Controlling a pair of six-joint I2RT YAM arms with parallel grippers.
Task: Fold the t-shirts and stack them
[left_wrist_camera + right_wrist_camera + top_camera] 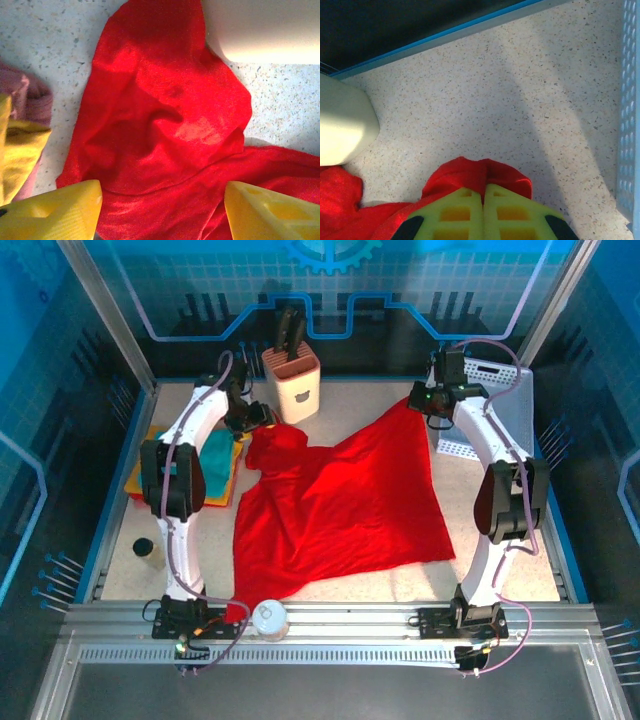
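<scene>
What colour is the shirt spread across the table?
The shirt is plain bright red; the top external view shows it best.

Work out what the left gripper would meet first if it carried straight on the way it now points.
Most likely the red t-shirt: in the left wrist view the left gripper points, jaws apart, at its bunched cloth. The cream block sits beyond, off to one side; depth is unclear.

Under the left gripper (162, 192), we cannot tell whether its fingers (60, 207) touch the red t-shirt (160, 115). The right gripper (483, 190) hides the bit of that shirt it pinches; to its right the basket (630, 100) runs off the edge. Beside the left gripper, the arm (195, 435) covers some of the folded shirts (220, 458).
</scene>
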